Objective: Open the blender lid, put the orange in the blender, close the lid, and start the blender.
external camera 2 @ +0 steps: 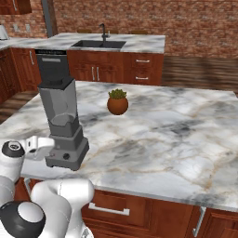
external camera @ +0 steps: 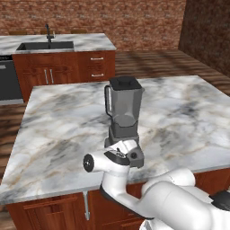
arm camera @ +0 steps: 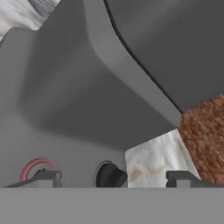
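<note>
1. The gripper (arm camera: 111, 177) is wide open. Its two dark finger tips (arm camera: 46, 177) stand far apart at the bottom of the hand view.
2. Nothing is held between the tips. The black knob (arm camera: 110, 176) on the blender base sits in the gap between them, and a red ring (arm camera: 37, 168) is just by the left tip. I cannot tell if a tip touches the base.
3. The blender (external camera: 122, 112) stands straight up near the front edge of the marble counter (external camera: 188, 117). Its long side runs up and down.
4. The blender lid (external camera: 123, 83) sits flat on top of the jar, so the jar is closed.
5. The jar handle (external camera: 108, 101) points to the left in the left base view.
6. A small brown pot with a green plant (external camera 2: 117, 103) stands on the counter, well apart from the blender.
</note>
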